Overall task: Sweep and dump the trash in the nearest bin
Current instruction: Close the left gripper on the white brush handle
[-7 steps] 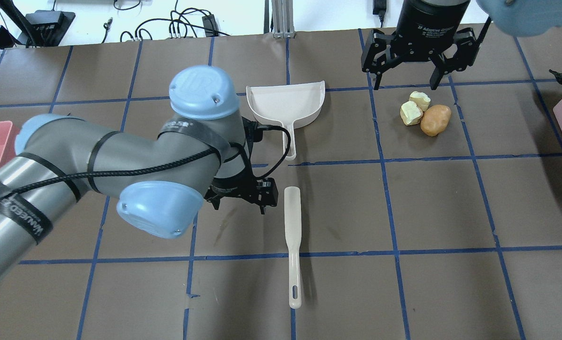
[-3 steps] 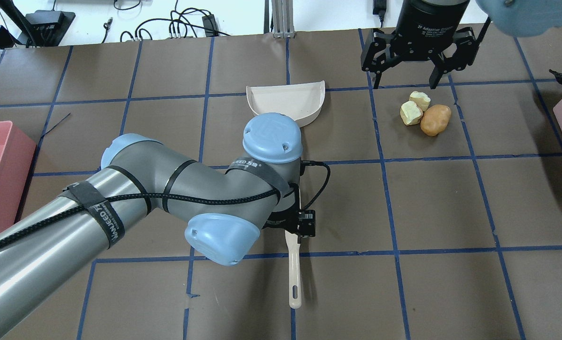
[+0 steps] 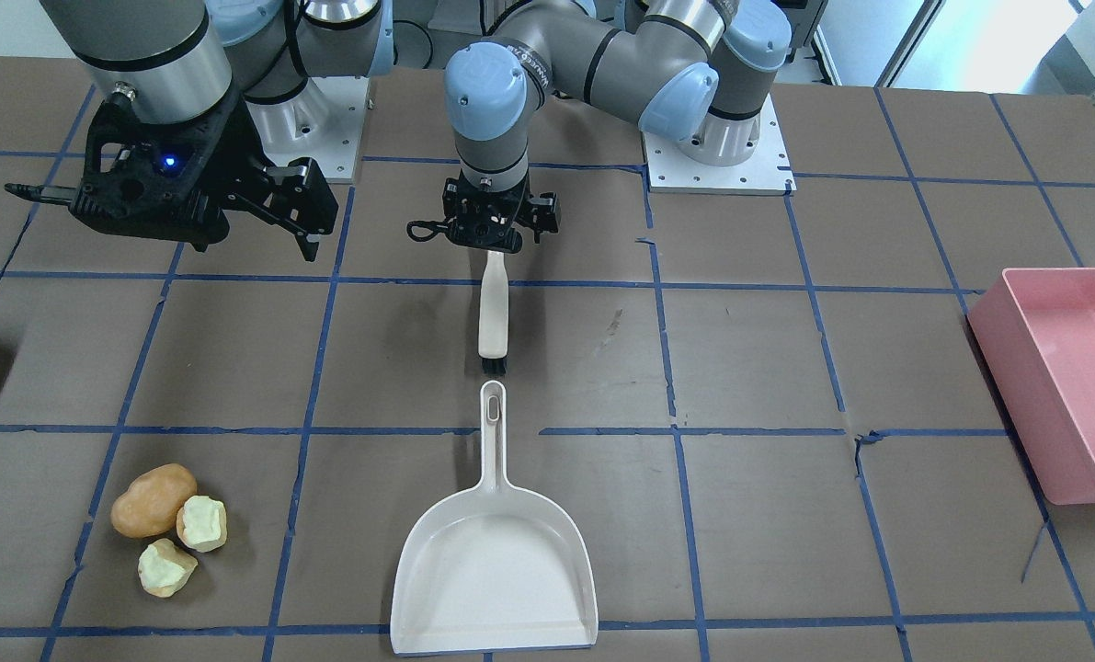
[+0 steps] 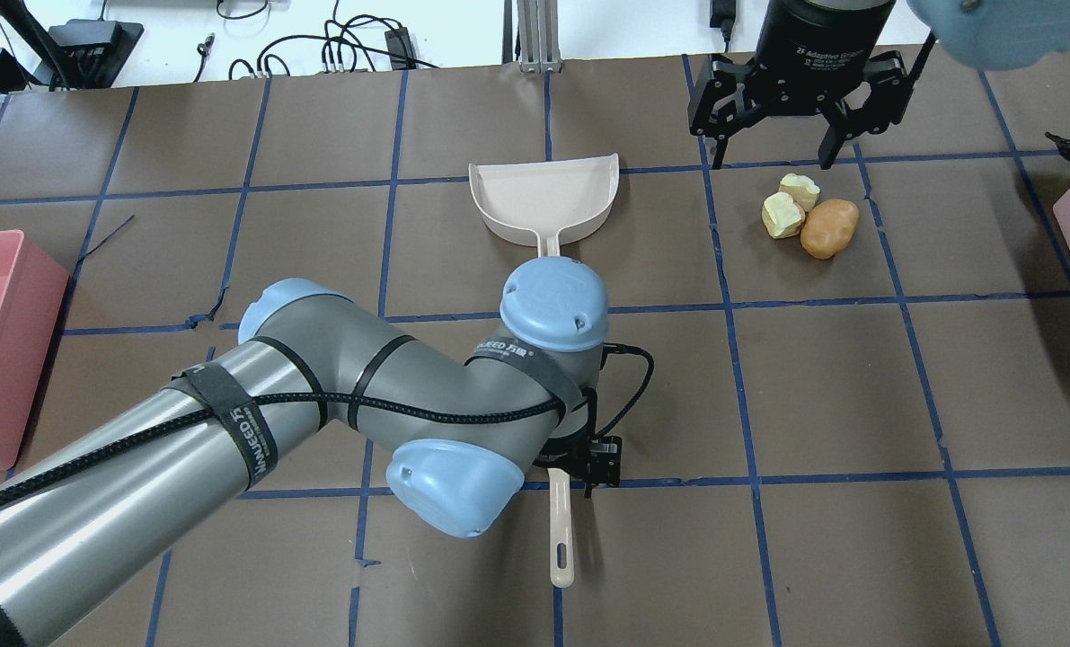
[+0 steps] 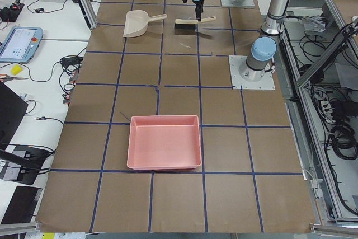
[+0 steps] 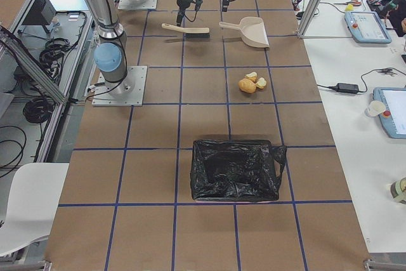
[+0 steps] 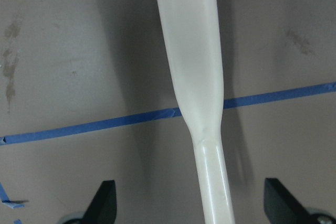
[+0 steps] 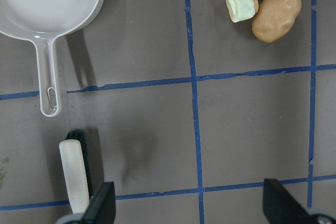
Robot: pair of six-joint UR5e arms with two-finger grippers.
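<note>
Right, nearest the robot, the left tool hangs low over the cream brush, straddling the thin end of its handle. The wrist view shows its fingers spread wide, one on each side, neither touching the handle, so nothing is gripped yet. The brush lies flat on the surface, its bristle end pointing away from the robot and just short of the dustpan's handle tip. Watch that handle (it sits a shade off-centre between the fingers). On closing, one finger would likely meet it first and twist the brush. A shove forward could knock the dustpan askew.

Further out, the dustpan rests with its mouth away from the robot, untouched. Beyond, to the robot's right, lies the trash: a tan potato shape with two pale chunks huddled against it, all loose on the surface. The right tool hovers high, well clear of them, fingers splayed and empty. Sweeping looks not yet begun, and the rounded potato could roll past the pan's lip. The black-lined bin on the robot's right seems the closer one. The pink bin sits well away on the left.
</note>
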